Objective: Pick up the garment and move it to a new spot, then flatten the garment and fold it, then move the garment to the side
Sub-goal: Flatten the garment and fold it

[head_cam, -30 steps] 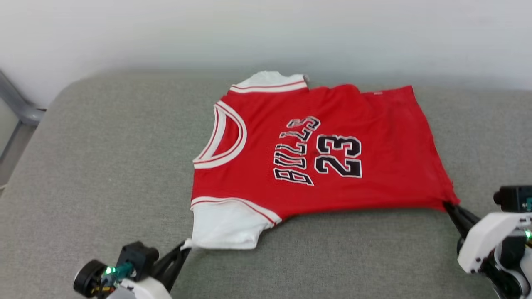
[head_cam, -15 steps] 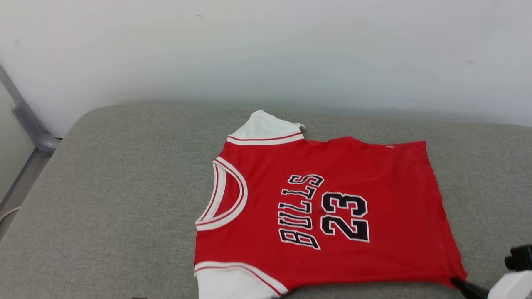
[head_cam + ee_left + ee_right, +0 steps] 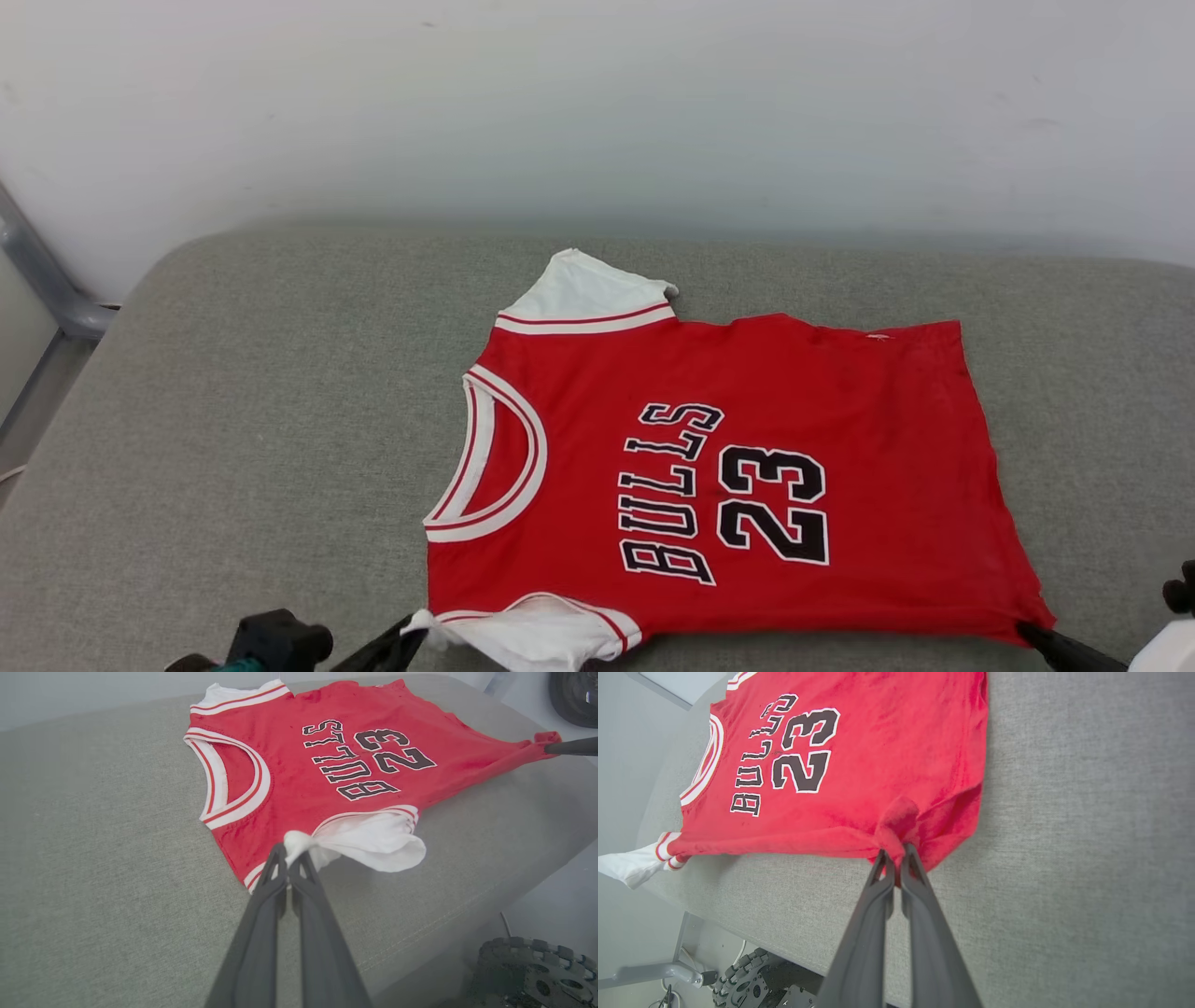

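Both claws are clamping shut on cloth at their tips: left claw (image 3: 293, 856) the white sleeve (image 3: 373, 842), right claw (image 3: 896, 856) the hem corner (image 3: 901, 816); the jersey (image 3: 747, 448) is looking soft and light.

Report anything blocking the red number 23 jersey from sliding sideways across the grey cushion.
Only my two grippers do. The red, white-sleeved jersey lies alone on the grey fabric cushion; the left gripper pinches its white sleeve, the right gripper its hem corner.

The garment (image 3: 747, 467) lies spread on the cushion (image 3: 233, 420), neck toward the left, wall (image 3: 597, 112) behind.
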Available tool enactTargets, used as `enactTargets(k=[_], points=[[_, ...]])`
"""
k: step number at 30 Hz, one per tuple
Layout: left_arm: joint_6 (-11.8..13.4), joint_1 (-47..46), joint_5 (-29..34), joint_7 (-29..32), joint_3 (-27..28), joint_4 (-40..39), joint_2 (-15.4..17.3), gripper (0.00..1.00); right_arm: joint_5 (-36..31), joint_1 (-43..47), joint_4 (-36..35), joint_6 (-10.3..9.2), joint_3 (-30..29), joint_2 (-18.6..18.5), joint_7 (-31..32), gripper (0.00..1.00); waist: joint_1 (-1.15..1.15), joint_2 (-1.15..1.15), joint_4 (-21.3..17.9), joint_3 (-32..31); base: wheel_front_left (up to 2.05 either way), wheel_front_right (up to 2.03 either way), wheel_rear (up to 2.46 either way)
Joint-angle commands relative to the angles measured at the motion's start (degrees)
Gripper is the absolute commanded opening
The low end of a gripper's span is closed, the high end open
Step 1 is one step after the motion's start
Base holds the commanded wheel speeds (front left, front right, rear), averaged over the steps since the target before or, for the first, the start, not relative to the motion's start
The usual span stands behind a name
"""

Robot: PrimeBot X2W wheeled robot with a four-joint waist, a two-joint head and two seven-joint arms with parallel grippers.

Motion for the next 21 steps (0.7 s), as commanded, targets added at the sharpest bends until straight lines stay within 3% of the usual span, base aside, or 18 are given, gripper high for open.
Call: enactTargets(k=[1, 10, 21], points=[[0.22, -1.41, 0.28, -0.53, 0.69, -0.32, -0.16, 0.0, -0.64, 0.12, -1.25, -0.05, -1.11, 0.68, 0.74, 0.0, 0.0, -0.01, -0.22, 0.78, 0.0, 0.0, 0.0], [-0.82, -8.57, 1.2, -0.47, 2.37, 0.67, -1.18, 0.0, -4.32, -4.18, -4.55, -0.05, -5.1, 3.75, 3.5, 0.0, 0.0, -0.01, -0.98, 5.66, 0.0, 0.0, 0.0], [-3.67, -19.35, 2.53, 1.03, 2.46, 8.71, -3.83, 0.0, -10.73, -11.95, -2.84, -0.05, -5.54, 6.66, 6.74, 0.0, 0.0, -0.01, -2.23, 11.25, 0.0, 0.0, 0.0]])
